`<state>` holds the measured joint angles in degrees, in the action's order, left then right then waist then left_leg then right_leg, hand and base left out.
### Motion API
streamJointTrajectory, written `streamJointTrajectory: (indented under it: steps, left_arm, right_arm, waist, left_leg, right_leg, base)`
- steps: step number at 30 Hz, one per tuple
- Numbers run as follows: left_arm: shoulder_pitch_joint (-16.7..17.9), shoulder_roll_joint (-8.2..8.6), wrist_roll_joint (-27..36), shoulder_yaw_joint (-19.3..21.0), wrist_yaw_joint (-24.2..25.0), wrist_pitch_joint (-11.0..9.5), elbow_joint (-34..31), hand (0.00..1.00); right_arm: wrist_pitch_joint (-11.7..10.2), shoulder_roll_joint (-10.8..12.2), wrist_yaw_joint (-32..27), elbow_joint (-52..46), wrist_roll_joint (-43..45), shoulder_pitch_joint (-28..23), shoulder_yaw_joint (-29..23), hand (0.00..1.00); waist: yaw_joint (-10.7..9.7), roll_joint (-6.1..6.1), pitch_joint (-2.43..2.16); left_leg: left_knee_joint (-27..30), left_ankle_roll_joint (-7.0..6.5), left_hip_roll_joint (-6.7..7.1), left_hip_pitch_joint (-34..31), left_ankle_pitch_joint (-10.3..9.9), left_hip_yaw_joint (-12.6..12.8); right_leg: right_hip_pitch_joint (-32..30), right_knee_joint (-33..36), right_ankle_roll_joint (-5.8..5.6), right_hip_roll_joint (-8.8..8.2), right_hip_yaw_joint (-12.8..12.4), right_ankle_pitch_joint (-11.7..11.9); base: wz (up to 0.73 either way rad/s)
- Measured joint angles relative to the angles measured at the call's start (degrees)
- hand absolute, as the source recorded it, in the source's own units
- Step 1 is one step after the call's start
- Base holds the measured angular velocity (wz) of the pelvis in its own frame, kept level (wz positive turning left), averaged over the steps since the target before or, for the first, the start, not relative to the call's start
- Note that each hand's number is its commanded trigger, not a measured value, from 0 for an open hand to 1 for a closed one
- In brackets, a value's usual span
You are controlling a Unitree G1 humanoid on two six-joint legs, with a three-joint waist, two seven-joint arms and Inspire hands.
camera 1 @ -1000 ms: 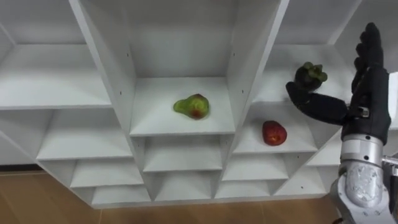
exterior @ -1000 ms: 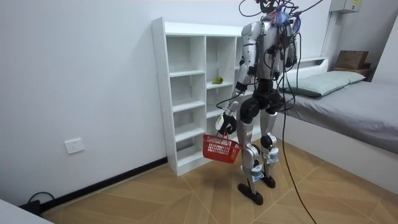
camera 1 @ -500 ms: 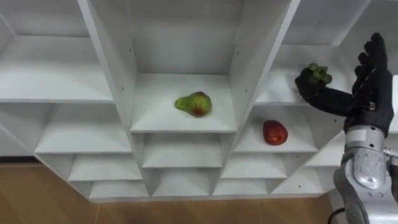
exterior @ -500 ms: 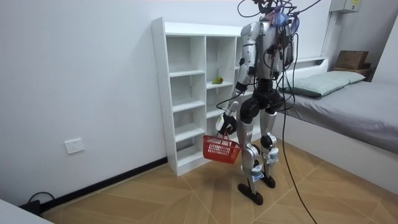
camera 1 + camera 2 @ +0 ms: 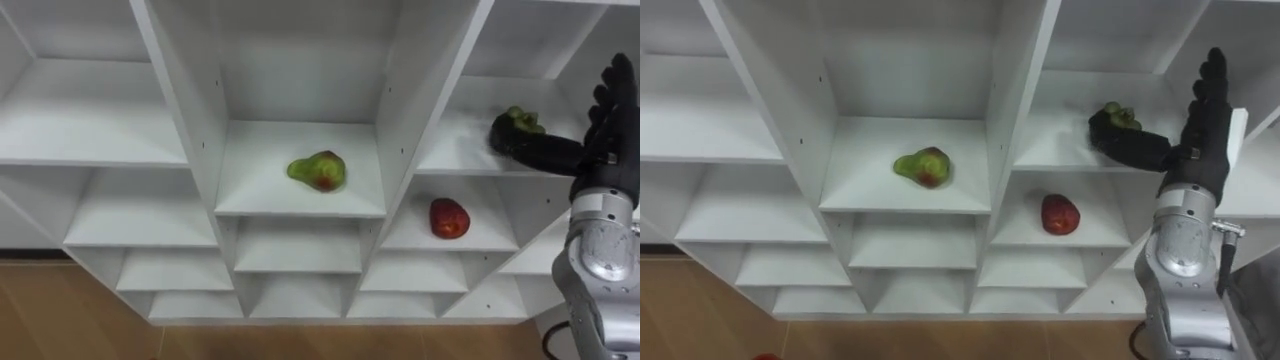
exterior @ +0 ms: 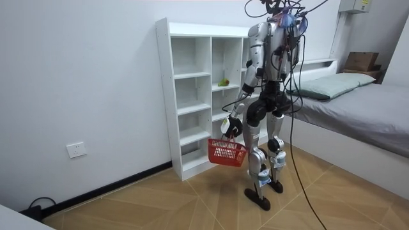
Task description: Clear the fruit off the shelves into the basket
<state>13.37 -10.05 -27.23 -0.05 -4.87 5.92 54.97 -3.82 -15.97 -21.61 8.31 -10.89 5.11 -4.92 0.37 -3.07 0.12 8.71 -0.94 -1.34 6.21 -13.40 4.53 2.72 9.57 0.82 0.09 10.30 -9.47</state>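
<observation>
Item: dark purple fruit, small and knobbly, on the upper right shelf of the white closet.
Right hand: fingers spread and straight up beside the shelf, thumb stretched sideways against the fruit, not closed round it.
Also shelved: green-red pear, centre compartment; red apple, one shelf below the dark fruit.
Left hand: low, curled on the handle of a red basket.

Smooth, matt white board throughout the closet. Glossy skin on the pear and, at four o'clock from it, the apple. Matt black covering on the right hand, brushed metal below. Plastic mesh basket.
</observation>
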Motion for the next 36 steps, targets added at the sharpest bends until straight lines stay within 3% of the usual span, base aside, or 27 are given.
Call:
streamJointTrajectory:
  steps: [11, 25, 36]
  left_arm:
    - [1.3, 0.20, 0.0, 3.3, 1.9, 0.1, -1.0, 1.00]
    - [1.7, 0.16, 0.0, 3.3, 1.8, 0.9, -1.0, 1.00]
    - [1.3, 0.05, 0.1, 2.8, 1.5, 1.0, -1.0, 1.00]
  right_arm:
    - [1.4, 0.0, 3.7, 2.5, 0.5, 0.0, -0.8, 0.00]
    - [2.0, -0.1, 9.4, 8.3, 5.4, 0.9, -0.8, 0.00]
    - [1.9, -0.2, 12.2, 9.5, 9.9, 0.9, -0.8, 0.00]
  waist:
    - [0.1, -0.28, 0.02]
    - [0.9, -0.82, -0.24]
    - [0.8, -1.21, -0.06]
  left_leg:
    - [0.2, -0.01, -0.01, 0.3, 0.0, 0.0]
    - [0.7, -0.01, 0.00, 0.5, 0.0, -0.4]
    - [1.0, 0.00, 0.10, 0.5, 0.0, -0.8]
  right_leg:
    - [0.4, 0.1, 0.01, -0.08, 0.0, 0.0]
    - [1.2, 0.1, 0.08, -0.12, 0.1, 0.1]
    - [1.5, 0.1, 0.09, -0.21, 0.5, 0.0]
  base:
    - [0.00]
    - [0.01]
    - [0.01]
